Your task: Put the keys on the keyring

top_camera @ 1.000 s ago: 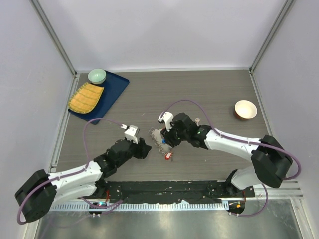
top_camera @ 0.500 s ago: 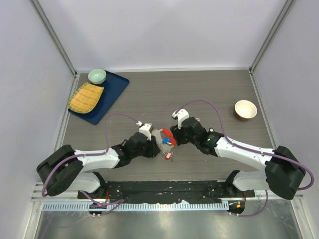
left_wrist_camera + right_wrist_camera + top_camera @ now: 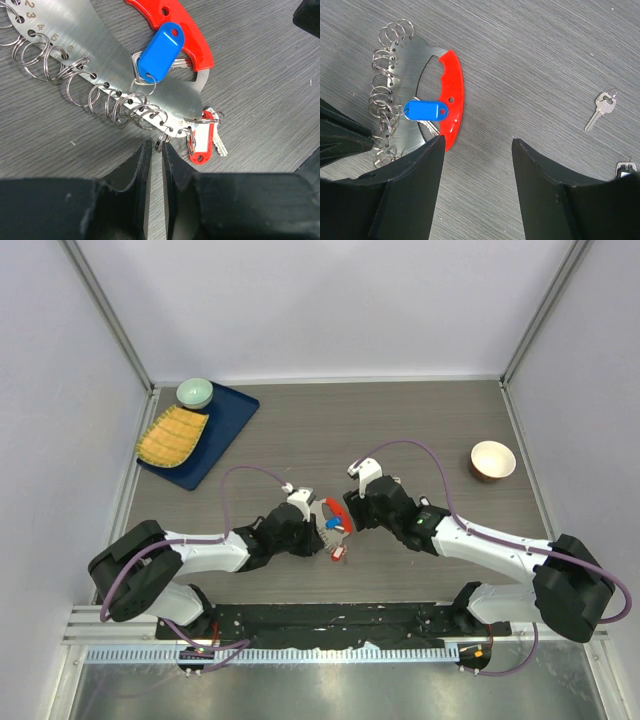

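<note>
The keyring (image 3: 115, 65) is a flat silver plate with several split rings, a red curved tag (image 3: 175, 30) and a blue tag (image 3: 161, 51), lying on the table. It also shows in the top view (image 3: 327, 524) and the right wrist view (image 3: 415, 107). The red-headed key (image 3: 202, 142) hangs on a ring at the plate's end. My left gripper (image 3: 156, 146) is closing on one split ring (image 3: 159, 145) at that end. My right gripper (image 3: 477, 140) is open and empty just right of the red tag. The plain silver key (image 3: 601, 107) lies loose to the right.
A blue tray (image 3: 225, 430) with a yellow ridged item and a green bowl (image 3: 194, 392) sits at the back left. A tan bowl (image 3: 492, 460) stands at the right. A small dark object with a ring (image 3: 625, 167) lies at the right wrist view's right edge.
My left arm reached forward and right to the keyring and began closing on a ring. My right gripper drew back to the right off the keyring, which now lies flat with its red tag showing.
</note>
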Tool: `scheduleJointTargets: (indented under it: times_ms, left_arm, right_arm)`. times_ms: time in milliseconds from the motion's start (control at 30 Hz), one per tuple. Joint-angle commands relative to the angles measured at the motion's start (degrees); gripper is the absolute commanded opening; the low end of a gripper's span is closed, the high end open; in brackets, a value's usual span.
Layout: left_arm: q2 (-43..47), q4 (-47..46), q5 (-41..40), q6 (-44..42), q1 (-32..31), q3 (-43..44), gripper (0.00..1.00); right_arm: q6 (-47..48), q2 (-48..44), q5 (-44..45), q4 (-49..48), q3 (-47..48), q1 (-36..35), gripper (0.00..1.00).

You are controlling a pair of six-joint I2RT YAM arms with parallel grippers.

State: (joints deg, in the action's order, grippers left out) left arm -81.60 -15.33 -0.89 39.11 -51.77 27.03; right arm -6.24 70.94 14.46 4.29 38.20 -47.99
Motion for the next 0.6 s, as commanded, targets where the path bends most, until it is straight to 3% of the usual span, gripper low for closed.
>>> scheduleJointTargets:
  times_ms: [0,67,100,200,567]
  left_arm:
    - [0.39,0.39,0.71,0.35,-0.26,1.71,0.16]
    - [0.57,1.62,0.10,-0.44,-0.26,1.89,0.15]
    - [0.65,2.06,-0.43,-0.79,-0.26,2.24,0.08]
    - [0.39,3.20,-3.06,-2.63,-0.26,3.12,0.00]
    - [-2.16,9.53,-9.05,-13.62,2.72,9.97,0.02]
  right_arm:
    - [-0.35,-1.06,1.19,-2.89,-0.58,0.17,0.63]
    - [-0.44,-1.24,1.10,-2.89,-0.66,0.17,0.63]
    - [-0.35,-1.59,1.19,-2.89,-0.75,0.17,0.63]
    - [-0.35,-1.77,1.27,-2.89,-1.02,0.17,0.63]
    - [-0.44,-3.61,1.27,-2.27,-2.42,0.17,0.63]
